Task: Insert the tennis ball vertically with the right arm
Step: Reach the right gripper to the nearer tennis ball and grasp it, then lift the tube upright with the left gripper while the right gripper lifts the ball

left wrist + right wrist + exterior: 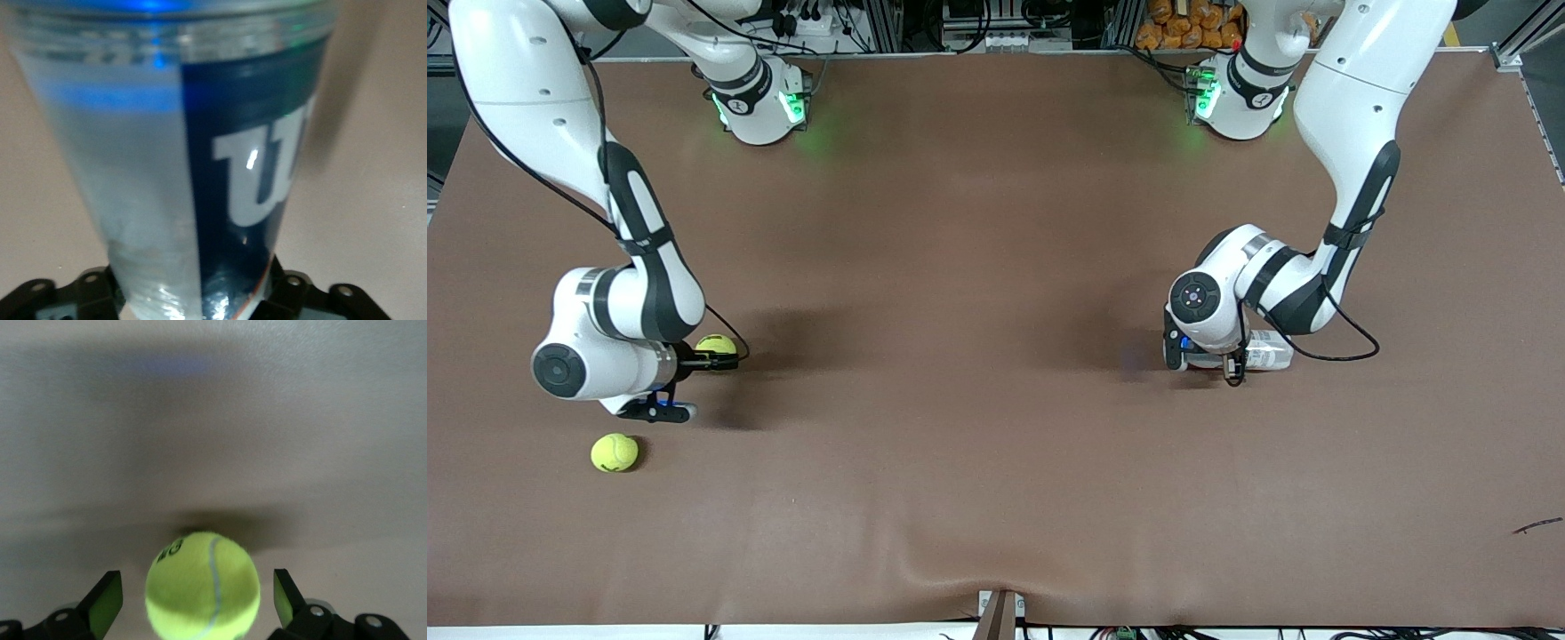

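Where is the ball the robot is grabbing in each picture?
Front view: tennis ball at the right gripper, toward the right arm's end.
Left wrist view: not in it.
Right wrist view: tennis ball between the open fingers.
Shared landmark: brown table.

In the front view the left arm's wrist hides most of the clear can (1263, 351) — its mouth is cut off in the left wrist view, label lettering blurred.

Two tennis balls: one (716, 343) between the right arm's jaws, another (615, 452) loose on the worktop (978, 356). One clear plastic tube (1258, 350). Two arms.
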You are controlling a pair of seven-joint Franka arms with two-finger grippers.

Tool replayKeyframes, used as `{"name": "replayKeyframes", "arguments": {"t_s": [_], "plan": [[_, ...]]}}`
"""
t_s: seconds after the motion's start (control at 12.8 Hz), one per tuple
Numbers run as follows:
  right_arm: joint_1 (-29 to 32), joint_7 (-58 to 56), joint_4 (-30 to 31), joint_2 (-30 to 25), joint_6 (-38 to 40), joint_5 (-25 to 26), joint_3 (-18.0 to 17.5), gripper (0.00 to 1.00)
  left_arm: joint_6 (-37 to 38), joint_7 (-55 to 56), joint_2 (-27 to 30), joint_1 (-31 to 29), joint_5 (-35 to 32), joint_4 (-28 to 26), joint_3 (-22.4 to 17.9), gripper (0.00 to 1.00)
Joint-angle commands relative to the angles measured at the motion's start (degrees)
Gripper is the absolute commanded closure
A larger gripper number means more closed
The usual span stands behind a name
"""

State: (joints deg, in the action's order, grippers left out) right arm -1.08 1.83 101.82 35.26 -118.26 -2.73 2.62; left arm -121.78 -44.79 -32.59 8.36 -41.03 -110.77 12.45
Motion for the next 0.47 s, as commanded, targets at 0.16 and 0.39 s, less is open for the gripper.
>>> {"name": "replayKeyframes", "arguments": {"t_s": [0.16, 0.39], "plan": [[1.07, 0.81, 0.66, 1.21, -0.83, 0.88, -0.51, 0.0, -0.56, 1.37, -0.02, 0.42, -1.42, 1.0, 0.38, 0.32], [1.43, 0.55, 0.92, 0.78, 0.13, 0.53, -0.6, 0.0, -0.56, 4.51, 0.85, 1.04, -0.19, 3.1, 3.88, 0.32]]}}
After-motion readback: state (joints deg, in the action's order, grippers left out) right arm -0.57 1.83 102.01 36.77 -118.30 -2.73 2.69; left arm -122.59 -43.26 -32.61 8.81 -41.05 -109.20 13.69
